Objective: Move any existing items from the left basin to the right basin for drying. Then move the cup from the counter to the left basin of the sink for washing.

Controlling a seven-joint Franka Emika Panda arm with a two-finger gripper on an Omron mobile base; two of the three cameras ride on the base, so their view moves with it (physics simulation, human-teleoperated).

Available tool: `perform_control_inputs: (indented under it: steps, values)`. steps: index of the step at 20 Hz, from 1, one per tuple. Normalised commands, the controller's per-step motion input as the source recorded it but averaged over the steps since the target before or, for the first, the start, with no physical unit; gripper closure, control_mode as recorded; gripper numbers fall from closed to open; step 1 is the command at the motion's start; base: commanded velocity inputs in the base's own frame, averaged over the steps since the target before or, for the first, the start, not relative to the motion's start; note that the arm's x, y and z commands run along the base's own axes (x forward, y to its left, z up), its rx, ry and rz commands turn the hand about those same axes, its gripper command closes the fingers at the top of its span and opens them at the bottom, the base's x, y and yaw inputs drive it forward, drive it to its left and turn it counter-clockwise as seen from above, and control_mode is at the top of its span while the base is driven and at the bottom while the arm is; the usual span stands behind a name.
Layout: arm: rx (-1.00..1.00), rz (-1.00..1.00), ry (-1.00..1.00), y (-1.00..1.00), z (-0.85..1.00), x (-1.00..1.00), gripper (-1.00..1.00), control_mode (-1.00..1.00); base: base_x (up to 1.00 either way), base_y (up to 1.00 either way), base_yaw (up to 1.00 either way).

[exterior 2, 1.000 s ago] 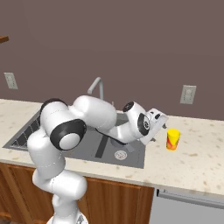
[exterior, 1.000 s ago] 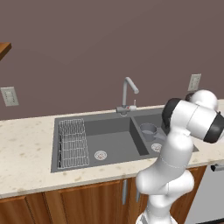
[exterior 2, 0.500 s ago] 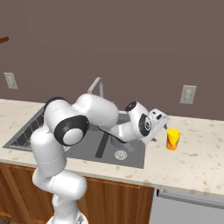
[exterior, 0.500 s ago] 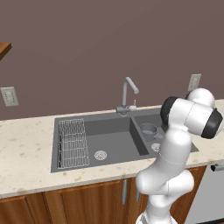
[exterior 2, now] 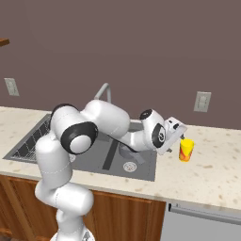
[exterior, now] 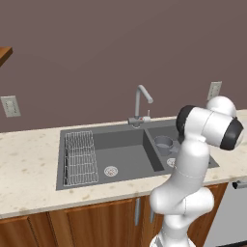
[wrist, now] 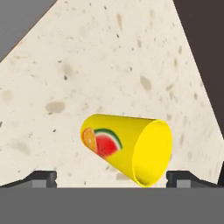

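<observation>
The yellow cup (exterior 2: 186,149) stands upright on the beige counter (exterior 2: 212,164), right of the sink. My gripper (exterior 2: 180,139) is just left of it at cup height, open. In the hand view the cup (wrist: 127,148), with a watermelon and orange picture, lies across the frame between and just beyond my spread fingertips (wrist: 41,178), untouched. The grey saucepan (exterior: 164,143) sits in the narrower right basin (exterior: 161,157). The wider left basin (exterior: 120,149) holds a wire rack (exterior: 79,157) and a drain.
A tall curved faucet (exterior: 140,103) rises behind the sink's divider. A wall outlet (exterior 2: 202,101) is above the counter behind the cup. A dishwasher front (exterior 2: 202,221) sits below the counter on the right. My forearm stretches over the right basin.
The hand has crept slightly rightwards toward the cup, and the elbow has swung a bit. The cup and saucepan have stayed put; the jaws have stayed open.
</observation>
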Motion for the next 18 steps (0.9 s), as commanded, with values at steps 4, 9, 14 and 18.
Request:
perform_control_inputs:
  steps: [4, 9, 14, 18]
  values:
    - [0.00, 0.00, 0.00, -0.03, -0.09, 0.16, -1.00, -1.00, 0.00, 0.00, 0.00]
    - [0.01, 0.00, 0.00, -0.07, -0.08, 0.02, -1.00, -1.00, 0.00, 0.00, 0.00]
    - [0.02, 0.00, -0.01, -0.09, -0.06, 0.00, -1.00, -1.00, 0.00, 0.00, 0.00]
    - [0.02, 0.00, -0.01, -0.06, -0.11, 0.00, -1.00, -1.00, 0.00, 0.00, 0.00]
